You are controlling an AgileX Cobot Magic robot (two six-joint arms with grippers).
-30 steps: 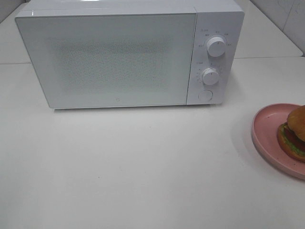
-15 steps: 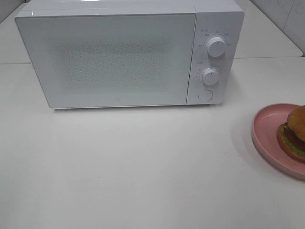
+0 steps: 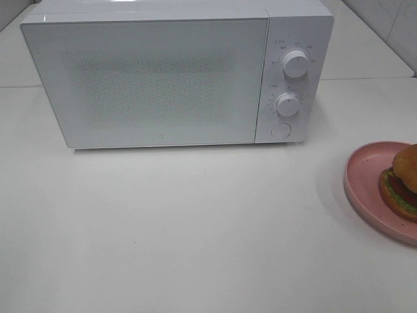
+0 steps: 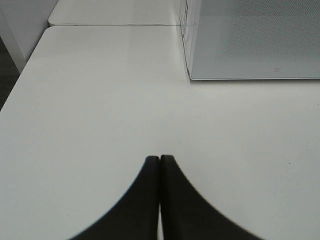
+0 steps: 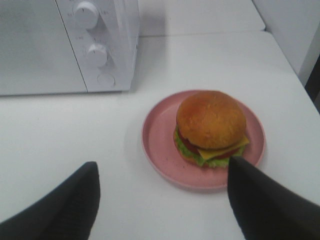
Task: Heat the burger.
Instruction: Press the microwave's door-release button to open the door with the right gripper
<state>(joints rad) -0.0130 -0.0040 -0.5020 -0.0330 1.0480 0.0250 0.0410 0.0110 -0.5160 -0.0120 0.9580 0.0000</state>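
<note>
Our right end effector [image 5: 163,165] hangs with its two dark fingers spread wide and nothing between them, high over the desk [image 3: 195,228] and facing the burger [image 5: 211,125]. Our left end effector [image 4: 159,160] has its fingers pressed together on nothing, over bare desk near the microwave's far corner. The burger sits on a round pink plate [image 5: 148,142], a little toward the side away from the microwave, at the right edge of the high view and well apart from the oven. We judge it light but soft and loosely stacked: the glossy domed bun looks slippery, and the cheese, tomato and lettuce could slide or squash under a hard pinch. We would therefore take it across the bun's widest part with a gentle squeeze, or grip the plate's raised rim, which looks stiff, and carry both together. The desk is white, smooth and flat, so the plate may skid if nudged. The white microwave [image 3: 150,78] stands at the back with its door closed; two knobs [image 3: 296,64] and a round button [image 3: 280,130] sit on its right panel. A second white surface adjoins behind, and a pale wall shows at the right.
</note>
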